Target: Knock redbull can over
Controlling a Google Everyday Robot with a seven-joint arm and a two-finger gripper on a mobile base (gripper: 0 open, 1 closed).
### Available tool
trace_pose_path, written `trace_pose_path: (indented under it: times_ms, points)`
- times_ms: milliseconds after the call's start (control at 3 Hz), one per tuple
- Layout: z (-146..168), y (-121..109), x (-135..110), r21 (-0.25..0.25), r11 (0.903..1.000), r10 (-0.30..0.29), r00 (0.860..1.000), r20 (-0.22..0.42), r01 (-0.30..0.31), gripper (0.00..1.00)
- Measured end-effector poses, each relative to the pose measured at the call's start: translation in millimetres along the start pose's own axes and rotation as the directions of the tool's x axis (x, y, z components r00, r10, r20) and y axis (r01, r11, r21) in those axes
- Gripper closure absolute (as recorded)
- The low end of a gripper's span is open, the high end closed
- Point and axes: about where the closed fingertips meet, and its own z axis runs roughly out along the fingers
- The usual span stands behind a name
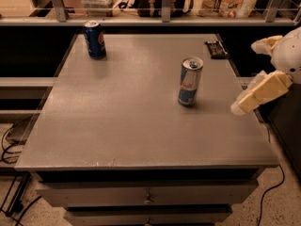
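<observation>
The redbull can point(190, 81) stands upright on the grey table point(117, 121), right of the middle; it is slim, silver and light blue with a red logo. My gripper point(247, 77) comes in from the right edge of the camera view, over the table's right side and to the right of the can, apart from it. Its two cream fingers point(259, 93) are spread apart and hold nothing.
A wider dark blue can point(94, 39) stands upright at the table's far left. A small dark flat object point(216, 49) lies at the far right corner. A shelf with bags and boxes runs behind the table. Cables lie on the floor on both sides.
</observation>
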Motion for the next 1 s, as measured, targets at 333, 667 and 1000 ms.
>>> trace_pose_path:
  times_ms: [333,667,1000]
  points:
    - [5,0,0,-0.014,0.9998,0.012,1.0,0.016,-0.012,0.0]
    - [17,-1,-6,-0.028,0.9989,0.04,0.997,0.073,-0.038,0.0]
    - [46,-4,-16,-0.05,0.9957,0.086,0.977,0.195,-0.077,0.0]
